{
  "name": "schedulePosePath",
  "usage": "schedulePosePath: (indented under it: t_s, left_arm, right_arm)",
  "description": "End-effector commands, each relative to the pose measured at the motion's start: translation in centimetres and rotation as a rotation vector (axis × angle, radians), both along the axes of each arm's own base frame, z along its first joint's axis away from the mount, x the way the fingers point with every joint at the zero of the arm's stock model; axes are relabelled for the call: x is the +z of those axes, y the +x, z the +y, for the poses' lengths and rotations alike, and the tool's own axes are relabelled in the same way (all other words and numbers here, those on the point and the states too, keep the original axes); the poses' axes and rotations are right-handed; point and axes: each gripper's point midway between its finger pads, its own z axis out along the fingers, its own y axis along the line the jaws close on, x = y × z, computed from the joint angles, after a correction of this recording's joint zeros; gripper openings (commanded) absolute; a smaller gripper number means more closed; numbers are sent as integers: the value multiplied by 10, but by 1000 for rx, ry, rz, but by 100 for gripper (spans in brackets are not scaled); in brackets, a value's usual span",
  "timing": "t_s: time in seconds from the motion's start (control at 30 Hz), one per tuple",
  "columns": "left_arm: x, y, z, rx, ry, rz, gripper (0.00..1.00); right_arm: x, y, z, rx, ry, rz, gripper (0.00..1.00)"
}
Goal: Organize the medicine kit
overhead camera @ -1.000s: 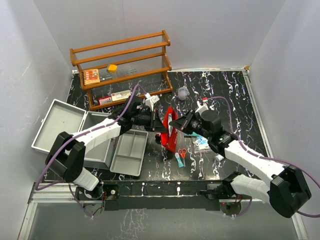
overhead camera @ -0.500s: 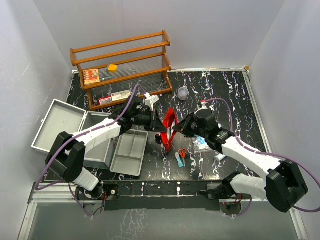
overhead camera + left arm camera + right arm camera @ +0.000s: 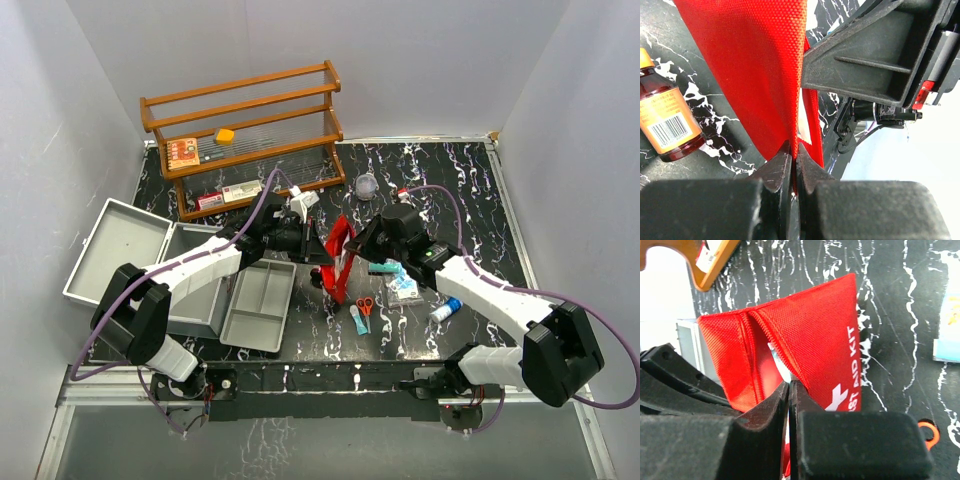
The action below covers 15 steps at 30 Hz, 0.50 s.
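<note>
Medicine kit: the silver-grey metal case [image 3: 120,245] stands at the left side of the table [image 3: 460,180], with its lid open and leaning toward the left wall.
Tray: the grey tray [image 3: 258,305] with three compartments lies flat on the table just beside the case, on its right side, and nothing is seen in it.
Red pouch: a red pouch [image 3: 341,258] of woven cloth with white letters "AID KIT" is in the middle of the table, between the two arms, well apart from the case.
Left gripper: the left gripper [image 3: 793,150] has its fingers pressed together on a thin edge of the red pouch [image 3: 755,75].
Right gripper: the right gripper [image 3: 789,385] is just starting to ease its pinch on a fold of the red pouch [image 3: 810,345] from the other side.
Bottle: a small brown bottle [image 3: 667,125] with a barcode label lies on the table near the pouch.
Scissors: small scissors [image 3: 366,306] with red handles lie in front of the pouch.
Rack: a brown wooden rack [image 3: 245,135] stands at the far edge, with an orange piece [image 3: 225,135] on its shelf.
</note>
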Motion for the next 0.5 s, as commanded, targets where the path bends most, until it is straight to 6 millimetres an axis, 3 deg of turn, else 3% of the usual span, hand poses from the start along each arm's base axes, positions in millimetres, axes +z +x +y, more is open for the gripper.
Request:
schedulePosePath:
  t_s: [0.0,0.2,0.47]
  left_arm:
    - [22,-1,-2,-20,-16,-45,0]
    - [23,1,-4,-15,-23,-44,0]
    - [12,2,-1,2,6,-27,0]
  right_arm:
    - [9,8,-9,-14,-76,-56,4]
    - [6,2,5,86,-62,-55,12]
    - [46,-1,15,153,9,-159,29]
